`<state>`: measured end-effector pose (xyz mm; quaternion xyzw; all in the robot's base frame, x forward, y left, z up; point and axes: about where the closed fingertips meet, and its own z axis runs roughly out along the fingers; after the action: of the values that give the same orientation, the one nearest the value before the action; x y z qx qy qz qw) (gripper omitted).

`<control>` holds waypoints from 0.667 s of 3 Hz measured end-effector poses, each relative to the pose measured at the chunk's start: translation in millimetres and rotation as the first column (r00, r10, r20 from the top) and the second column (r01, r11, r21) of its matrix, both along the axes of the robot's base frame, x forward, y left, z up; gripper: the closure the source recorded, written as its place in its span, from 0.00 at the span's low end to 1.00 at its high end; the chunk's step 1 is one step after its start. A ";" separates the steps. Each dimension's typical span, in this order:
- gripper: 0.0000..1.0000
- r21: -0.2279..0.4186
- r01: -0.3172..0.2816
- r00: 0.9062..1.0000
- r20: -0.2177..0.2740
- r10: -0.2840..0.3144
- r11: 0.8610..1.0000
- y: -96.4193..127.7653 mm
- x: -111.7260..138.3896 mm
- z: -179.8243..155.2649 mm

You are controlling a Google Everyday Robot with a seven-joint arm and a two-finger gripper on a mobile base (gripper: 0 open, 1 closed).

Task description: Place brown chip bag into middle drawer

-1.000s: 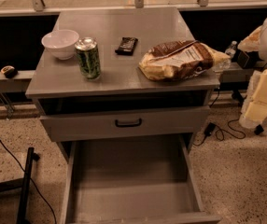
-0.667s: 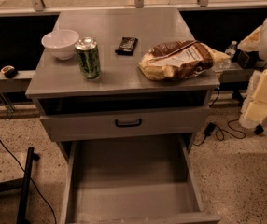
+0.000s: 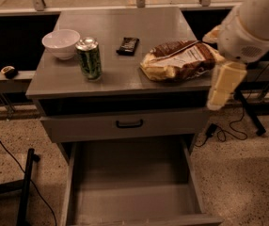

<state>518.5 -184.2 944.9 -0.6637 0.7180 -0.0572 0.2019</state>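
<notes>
Countertop [image 3: 125, 72], crinkly brown bag [image 3: 179, 60], end effector [image 3: 221, 91] beside

On the cabinet top [image 3: 125, 25]: bowl [image 3: 60, 42] left, can [image 3: 89, 59] just before it, candy bar [image 3: 128, 45] middle, brown chip bag [image 3: 179, 60] right. The gripper [image 3: 220, 95] hangs right of the bag. Below, the middle drawer [image 3: 130, 194] juts forward.

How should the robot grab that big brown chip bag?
Probably grip the brown chip bag around its middle, from above. It lies flat on the cabinet top, long side running left to right, and its puffy middle looks narrow enough to pinch. The claw is at the bag's right end, beside the white arm.
</notes>
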 end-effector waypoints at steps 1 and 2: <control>0.04 0.040 -0.172 0.980 0.110 0.167 0.984 67.5 58.8 -16.8; 0.27 0.136 -0.220 0.972 0.120 0.204 0.966 104.7 83.5 -26.3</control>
<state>602.1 -79.5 918.7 -0.7160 0.6335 -0.0166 0.2929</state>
